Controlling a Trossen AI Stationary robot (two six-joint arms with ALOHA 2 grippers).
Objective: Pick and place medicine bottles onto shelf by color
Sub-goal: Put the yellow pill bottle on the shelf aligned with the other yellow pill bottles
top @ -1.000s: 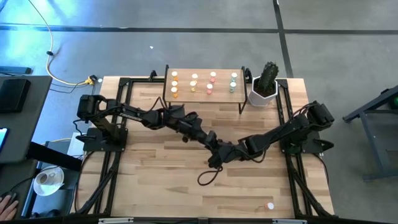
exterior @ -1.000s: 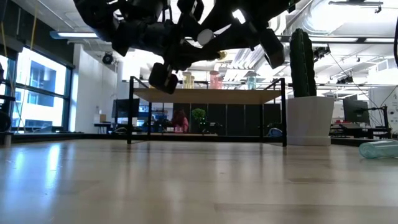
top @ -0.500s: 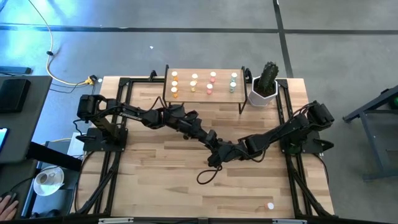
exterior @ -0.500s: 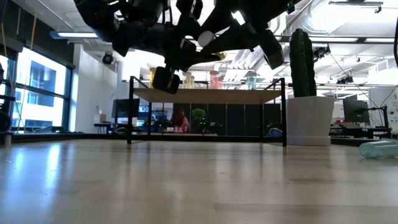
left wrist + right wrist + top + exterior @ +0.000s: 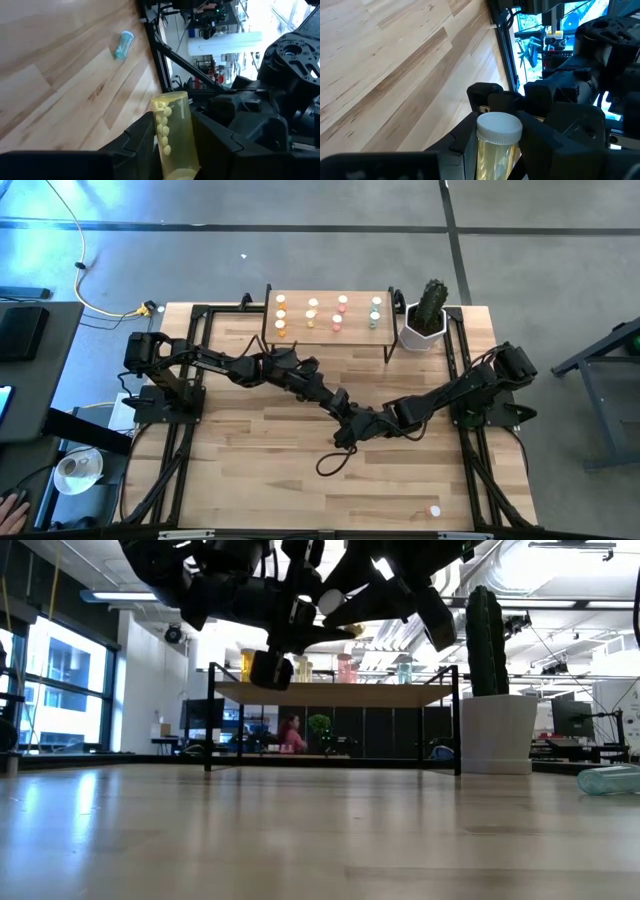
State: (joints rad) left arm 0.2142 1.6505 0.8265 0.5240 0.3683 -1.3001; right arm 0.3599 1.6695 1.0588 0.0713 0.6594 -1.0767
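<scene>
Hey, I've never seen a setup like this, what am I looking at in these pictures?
Two robot arms work at a wooden table. One camera looks down from above, one looks level across the tabletop, and one rides on each wrist. The left gripper and the right gripper meet mid-table around one yellow bottle; the right one grips it. Small bottles stand on the shelf beside a cactus pot. A teal bottle lies on the table.
</scene>
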